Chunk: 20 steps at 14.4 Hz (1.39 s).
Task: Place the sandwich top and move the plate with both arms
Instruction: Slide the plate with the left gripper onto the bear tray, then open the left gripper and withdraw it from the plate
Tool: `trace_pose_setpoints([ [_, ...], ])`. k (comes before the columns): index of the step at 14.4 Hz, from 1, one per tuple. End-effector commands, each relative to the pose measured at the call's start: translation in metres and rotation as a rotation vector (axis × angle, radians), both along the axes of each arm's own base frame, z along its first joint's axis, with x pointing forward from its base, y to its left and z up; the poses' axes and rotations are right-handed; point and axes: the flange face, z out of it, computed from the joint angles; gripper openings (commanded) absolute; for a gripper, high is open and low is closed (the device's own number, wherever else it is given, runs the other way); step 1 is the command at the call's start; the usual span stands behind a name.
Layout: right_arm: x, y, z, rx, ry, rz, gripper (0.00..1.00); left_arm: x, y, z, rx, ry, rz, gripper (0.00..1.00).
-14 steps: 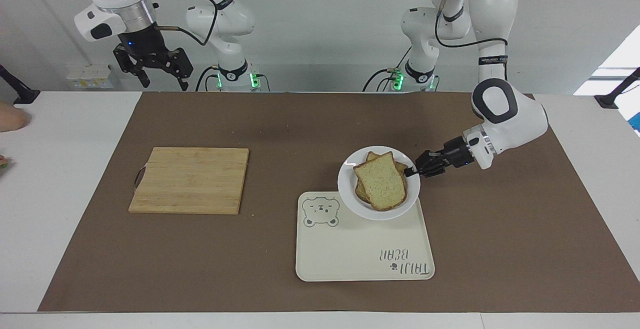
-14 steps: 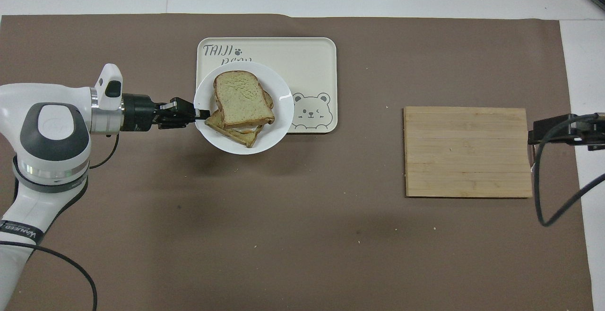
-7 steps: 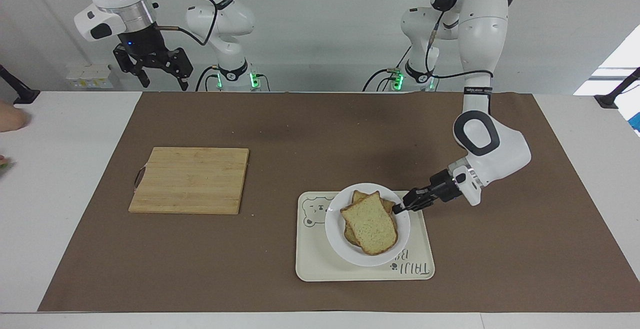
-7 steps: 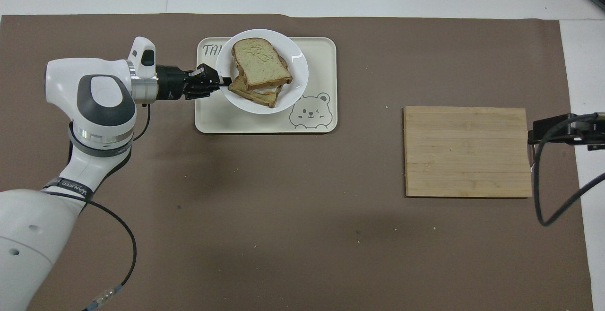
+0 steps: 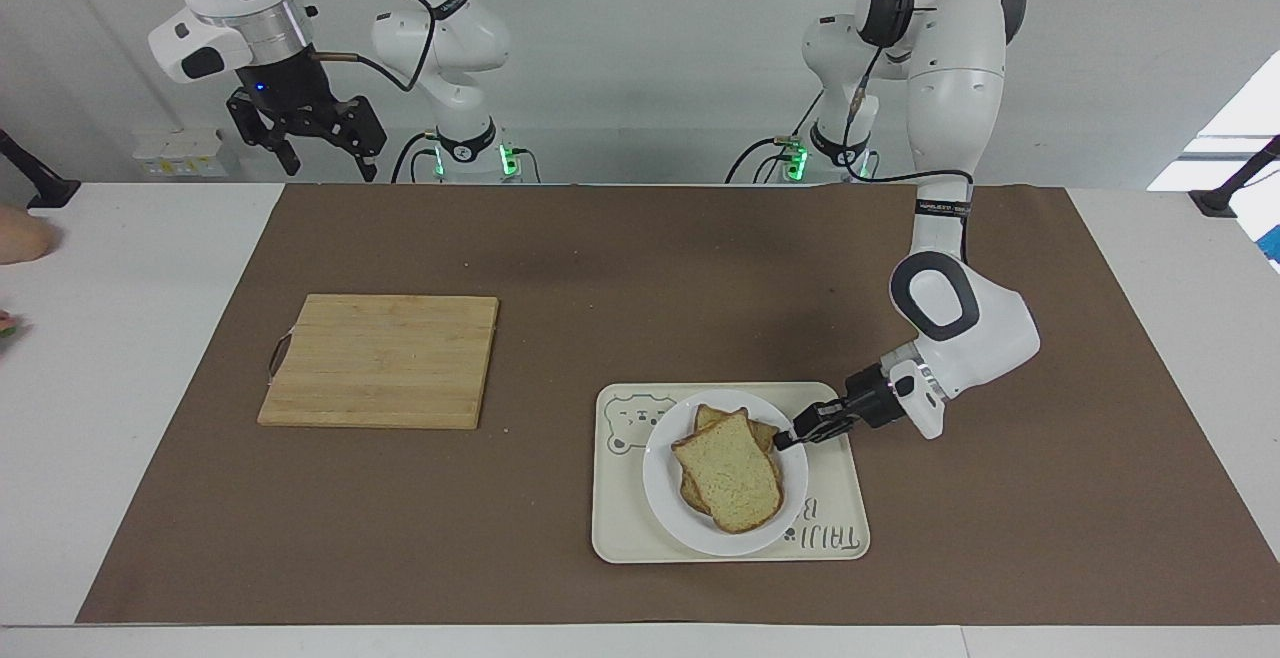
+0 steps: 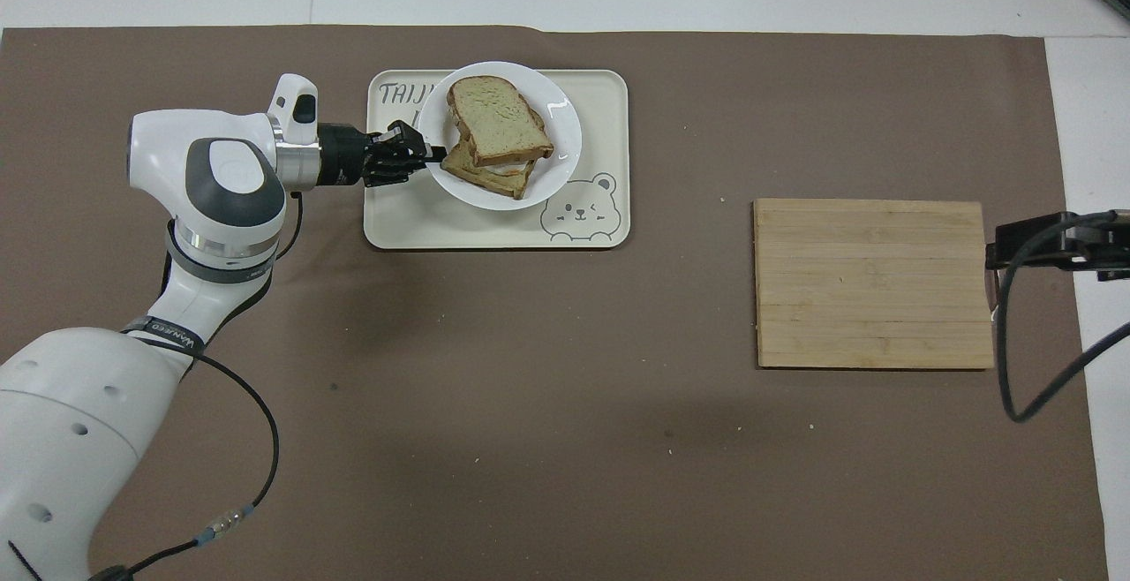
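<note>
One plate (image 5: 662, 498) (left tool (image 5: 787, 440) clamped) over tray (image 5: 830, 503)

left claw (image 5: 790, 438): low, level, clamped tight | right claw (image 5: 318, 150): raised, waiting, fingers apart

Table (image 5: 150, 358): mat (image 5: 640, 258), board (image 5: 385, 360), tray (image 5: 640, 528).

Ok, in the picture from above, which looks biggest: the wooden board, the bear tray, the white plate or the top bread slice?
Largest to smallest in the overhead view:
1. Bear tray.
2. Wooden board.
3. White plate.
4. Top bread slice, lying on the plate.
</note>
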Motion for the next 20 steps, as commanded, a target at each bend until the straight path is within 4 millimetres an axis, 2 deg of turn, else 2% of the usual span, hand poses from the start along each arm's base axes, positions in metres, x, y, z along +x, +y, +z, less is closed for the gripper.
trace_pose_setpoints([
  [1, -0.004, -0.004, 0.002, -0.001, -0.01, 0.016, 1.0, -0.007, 0.006, -0.008, 0.031, 0.028, 0.0, 0.0],
  [2, -0.004, -0.004, 0.002, -0.001, -0.01, 0.016, 1.0, -0.017, 0.008, -0.019, 0.056, 0.045, -0.013, 0.0],
  [3, -0.004, -0.004, 0.002, -0.001, -0.012, 0.016, 1.0, -0.021, 0.012, -0.02, 0.069, 0.056, -0.019, 0.06],
  [5, -0.004, -0.004, 0.002, -0.001, -0.01, 0.016, 1.0, -0.021, 0.02, -0.021, 0.072, 0.06, -0.01, 1.0],
  [6, -0.004, -0.004, 0.002, -0.001, -0.01, 0.016, 1.0, -0.02, 0.027, -0.016, 0.079, 0.057, -0.012, 1.0],
  [8, -0.004, -0.005, 0.002, -0.001, -0.01, 0.014, 1.0, -0.022, 0.038, 0.011, 0.057, 0.056, -0.043, 1.0],
  [10, -0.004, -0.004, 0.002, -0.001, -0.01, 0.016, 1.0, -0.026, 0.061, 0.039, 0.058, 0.053, -0.057, 1.0],
  [13, -0.004, -0.004, 0.002, -0.001, -0.012, 0.016, 1.0, -0.029, 0.074, 0.081, 0.04, 0.091, 0.004, 1.0],
  [17, -0.004, -0.004, 0.002, -0.001, -0.01, 0.016, 1.0, -0.036, 0.095, 0.111, 0.272, 0.073, -0.083, 1.0],
  [20, -0.004, -0.005, 0.002, -0.001, -0.01, 0.014, 1.0, -0.044, 0.119, 0.133, 0.422, 0.056, -0.152, 1.0],
])
